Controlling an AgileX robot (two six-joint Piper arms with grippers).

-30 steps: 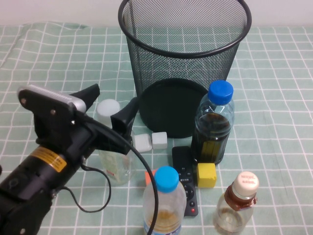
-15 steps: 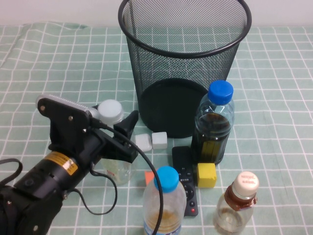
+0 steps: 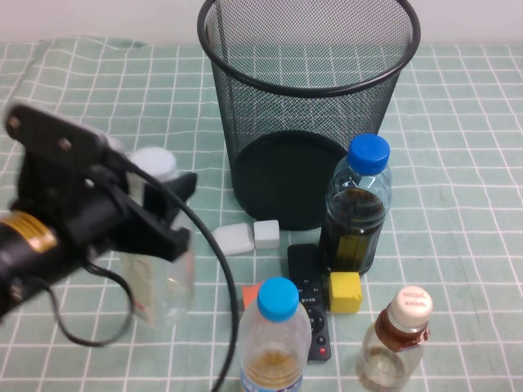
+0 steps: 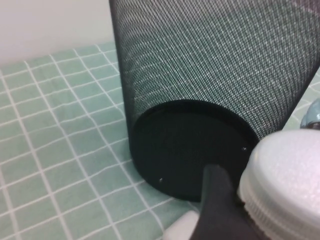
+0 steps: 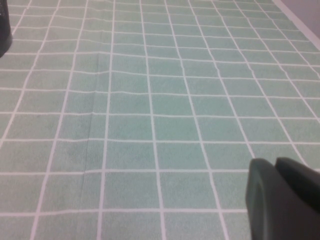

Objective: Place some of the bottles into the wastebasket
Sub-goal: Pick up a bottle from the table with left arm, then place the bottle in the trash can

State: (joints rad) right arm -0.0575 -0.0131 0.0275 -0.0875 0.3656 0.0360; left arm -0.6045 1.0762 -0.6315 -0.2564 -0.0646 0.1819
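Left gripper (image 3: 159, 214) grips the white-capped bottle (image 3: 157, 245) left of the wastebasket (image 3: 308, 106). Right gripper (image 5: 282, 200) hovers over cloth, fingers unclear.

Blurred grip, cropped bottles

Your left gripper (image 3: 159, 214) and its white-capped bottle (image 3: 159, 269) are motion-blurred; the clear blue-capped bottle (image 3: 274, 347) is cut off below; your right gripper (image 5: 285, 200) shows two cropped fingers.

**Soft, even light; blur on the left arm**

The light was bright and diffuse, with faint shadows on the bench (image 3: 458, 122). The left claw (image 3: 163, 212) and its white-capped bottle (image 3: 159, 269) were smeared by motion blur. In the left wrist view, the cap (image 4: 285, 185) was out of focus.
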